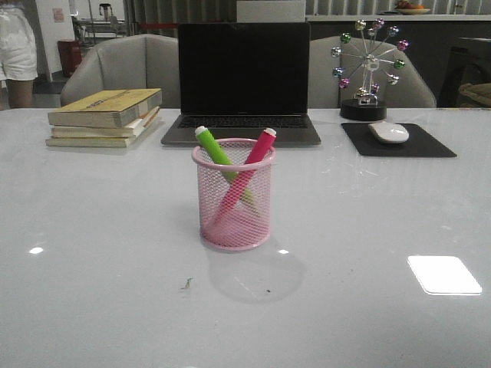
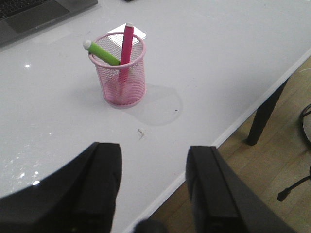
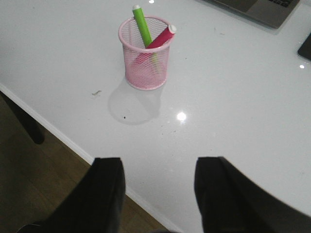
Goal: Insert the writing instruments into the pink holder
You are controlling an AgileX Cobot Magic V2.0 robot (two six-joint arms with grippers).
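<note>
The pink mesh holder [image 1: 233, 211] stands upright in the middle of the white table, also seen as the holder [image 2: 121, 82] and the holder [image 3: 145, 63]. Inside it the lime green marker [image 1: 217, 149] leans left and the magenta-pink marker [image 1: 257, 151] leans right, their white tips above the rim and their bodies crossed. The green marker [image 2: 102, 52] and pink marker [image 2: 127, 43] show in the left wrist view, the green marker [image 3: 142, 25] and pink marker [image 3: 161, 38] in the right wrist view. My left gripper [image 2: 153, 160] and right gripper [image 3: 159, 170] hang open and empty near the table's front edge, well short of the holder.
A black laptop [image 1: 243, 77] stands behind the holder. A stack of books [image 1: 106, 116] lies at the back left. A white mouse [image 1: 389, 132] on a black pad and a Ferris-wheel ornament [image 1: 368, 65] are at the back right. The table's front edge [image 2: 214, 145] drops to wooden floor.
</note>
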